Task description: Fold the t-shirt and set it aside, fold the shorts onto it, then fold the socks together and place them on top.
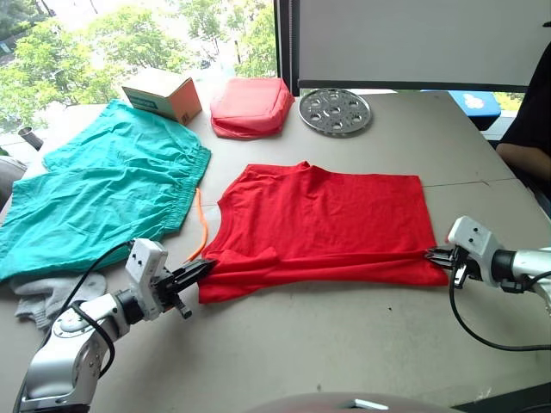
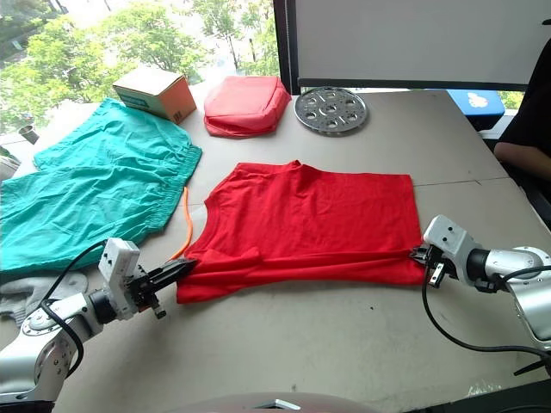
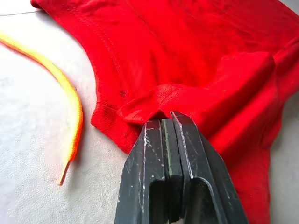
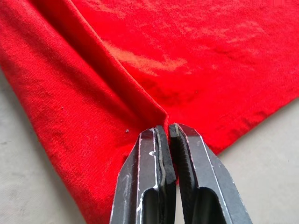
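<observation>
Spread flat mid-table, the t-shirt (image 1: 323, 219), with a strip along its near hem already doubled over. Pinched at the near sleeve-side corner by the left gripper (image 3: 167, 122), jaws closed on a raised pucker of red cloth; pinched at the opposite near corner by the right gripper (image 4: 167, 128), jaws closed at the peak of a sharp crease. Likely risks, judged from this: thin cloth slipping out of one pinch if lifted unevenly, leaving a skewed fold; only the upper layer caught on either side, so the lower layer stays behind and bunches; the orange drawstring (image 1: 201, 225), lying just beside the t-shirt's sleeve edge, dragged along by the left arm. Beside the t-shirt on the left, the shorts (image 1: 99, 194), spread wide; near the left arm, at the shorts' near edge, the socks (image 1: 52, 297), pale and crumpled. Beyond the t-shirt: a padded pink pouch (image 1: 251, 107), a cardboard box (image 1: 164, 93), a round perforated metal disc (image 1: 335, 111). Underneath, a matt beige table (image 1: 344, 344) with a seam line beside the t-shirt on the right. Behind, a window onto green trees and a white panel; a person's dark sleeve (image 1: 529, 129) at the table's right edge
</observation>
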Controlling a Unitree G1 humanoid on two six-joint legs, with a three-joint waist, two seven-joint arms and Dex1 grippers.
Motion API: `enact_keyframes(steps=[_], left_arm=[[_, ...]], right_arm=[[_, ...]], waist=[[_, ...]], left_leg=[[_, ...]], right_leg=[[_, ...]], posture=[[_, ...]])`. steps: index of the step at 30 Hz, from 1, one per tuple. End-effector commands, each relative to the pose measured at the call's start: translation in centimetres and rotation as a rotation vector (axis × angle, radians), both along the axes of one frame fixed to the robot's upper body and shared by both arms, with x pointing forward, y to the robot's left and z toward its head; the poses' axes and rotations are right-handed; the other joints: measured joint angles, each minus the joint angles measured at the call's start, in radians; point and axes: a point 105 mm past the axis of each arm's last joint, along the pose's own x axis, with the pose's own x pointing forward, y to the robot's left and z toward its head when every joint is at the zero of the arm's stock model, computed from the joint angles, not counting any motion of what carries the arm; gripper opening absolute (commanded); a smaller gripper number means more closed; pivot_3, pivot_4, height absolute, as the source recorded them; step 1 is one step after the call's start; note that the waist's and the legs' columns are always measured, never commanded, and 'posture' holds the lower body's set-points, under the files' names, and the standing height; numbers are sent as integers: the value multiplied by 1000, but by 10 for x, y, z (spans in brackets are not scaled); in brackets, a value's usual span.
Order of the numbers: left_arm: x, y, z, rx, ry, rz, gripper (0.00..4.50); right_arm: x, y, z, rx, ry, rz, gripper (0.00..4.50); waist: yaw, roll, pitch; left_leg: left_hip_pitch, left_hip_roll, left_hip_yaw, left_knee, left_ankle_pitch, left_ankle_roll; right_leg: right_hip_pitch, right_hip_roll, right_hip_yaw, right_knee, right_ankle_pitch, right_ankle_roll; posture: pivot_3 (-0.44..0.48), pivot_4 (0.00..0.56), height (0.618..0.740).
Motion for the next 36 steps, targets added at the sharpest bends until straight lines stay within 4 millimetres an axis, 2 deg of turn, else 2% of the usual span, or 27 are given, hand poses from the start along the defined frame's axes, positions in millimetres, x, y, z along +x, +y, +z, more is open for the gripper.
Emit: enact_keyframes(steps=[1, 4, 7, 11, 13, 16, 19, 22, 25, 28, 31, 34, 36], left_arm=[[5, 1, 12, -7, -82, 14, 0], [5, 0, 12, -12, -81, 6, 0], [4, 2, 12, -20, -75, 15, 1062], [-3, 12, 21, -72, -70, 41, 3031], [-11, 17, 28, -148, -33, 43, 3973], [-12, 24, 35, -208, -6, 85, 3973], [-5, 15, 38, -238, 6, 74, 3973], [4, -1, 38, -217, -1, 48, 3973], [12, -8, 34, -187, -3, 56, 3973], [20, -5, 18, -78, 13, 102, 3973], [22, 6, 0, 49, 14, 163, 3973], [19, 20, -11, 172, -15, 202, 3973], [18, 20, -6, 179, -69, 192, 3973]], right_arm=[[2, 1, -1, -19, 18, 12, 65], [-2, 3, -6, -15, 66, 24, 65], [-4, 0, -6, -12, 76, 11, 1081], [-8, -13, 16, 62, 52, -101, 3054], [-19, -16, 28, 157, 89, -151, 3131], [-30, -18, 37, 277, 115, -235, 3131], [-29, -15, 36, 282, 95, -264, 3131], [-17, -10, 31, 252, 53, -278, 3131], [-6, -5, 25, 203, 27, -278, 3131], [0, -8, 11, 71, -7, -268, 3131], [6, -11, 6, -6, -73, -286, 3131], [10, -21, 10, -63, -169, -334, 3131], [11, -23, 19, -34, -213, -346, 3131]], waist=[[1, 0, 0], [0, -1, 0], [0, -2, -2], [2, -3, -2], [0, -2, -2], [1, -2, -2], [1, -2, -2], [1, -2, -2], [-1, -2, -3], [-1, -2, -4], [-1, -1, -4], [-1, -1, -5], [-1, 0, -5]], left_leg=[[0, 0, 0, 0, 0, 0], [0, 0, 0, 0, 0, 0], [0, 0, 0, 0, 0, 0], [0, 0, -1, 0, 0, 0], [-1, 0, -1, -1, 0, 0], [-1, 0, -1, -1, 0, 0], [0, 0, -1, 0, 0, 0], [0, 0, 0, 1, 0, 0], [0, 0, 1, 2, 0, 0], [-1, -1, 0, -1, 0, 0], [-1, -2, 1, -2, 0, 0], [-1, -1, 1, -2, 0, 0], [0, -1, 2, -1, 0, 0]], right_leg=[[0, 0, 0, 0, 0, 0], [0, 0, 0, 0, 0, 0], [0, 0, 0, 0, 0, 0], [0, -1, -1, 0, 0, 0], [0, -1, 0, 0, 0, 0], [-1, -1, 0, 0, 0, 0], [-1, -1, 0, 1, 0, 0], [-1, -1, 0, 1, 0, 0], [-1, -1, 0, 1, 0, 0], [-1, 0, 0, 1, 0, 0], [-1, 1, 0, 0, 0, 0], [-1, 0, 0, -1, 0, 0], [-1, -1, 1, -1, 0, 0]], posture=[[0, 150, 740], [0, 150, 740], [0, 150, 740], [0, 150, 740], [0, 150, 740], [0, 150, 740], [0, 150, 740], [0, 150, 740], [0, 150, 740], [0, 150, 740], [0, 150, 740], [0, 150, 740], [0, 150, 740]])
